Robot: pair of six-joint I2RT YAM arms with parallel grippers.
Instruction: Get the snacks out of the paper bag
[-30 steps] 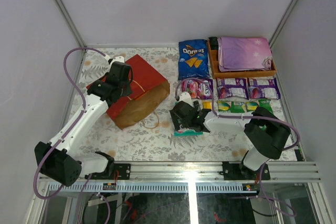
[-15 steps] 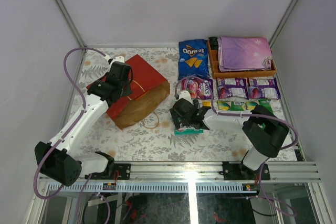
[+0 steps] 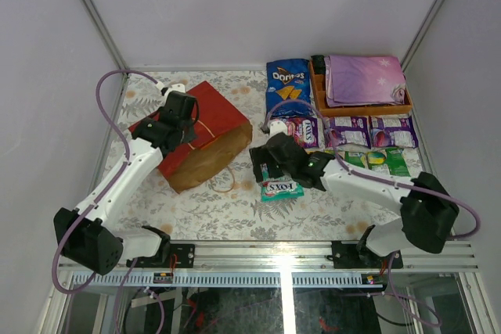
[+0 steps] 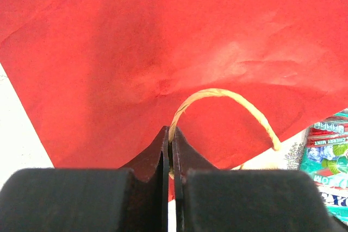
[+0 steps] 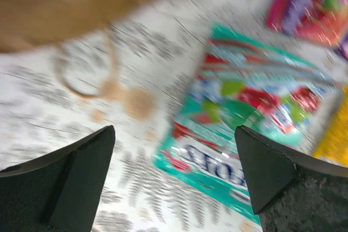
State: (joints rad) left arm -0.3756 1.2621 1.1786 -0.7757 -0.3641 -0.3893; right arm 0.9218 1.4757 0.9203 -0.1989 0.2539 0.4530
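Lifting the right gripper (image 5: 174, 134), jaws spread, straight up should leave the Fox's pack (image 3: 282, 189) flat on the worktop (image 3: 203, 217), at four o'clock of the paper bag (image 3: 207, 115); the left gripper (image 4: 170, 137) is clenched on its handle (image 4: 228, 99).

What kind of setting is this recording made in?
Probably a robot test cell, not a home: plain pale walls framed by metal posts, two arms bolted to an aluminium rail, and a floral-covered table staged with snacks and a paper bag.
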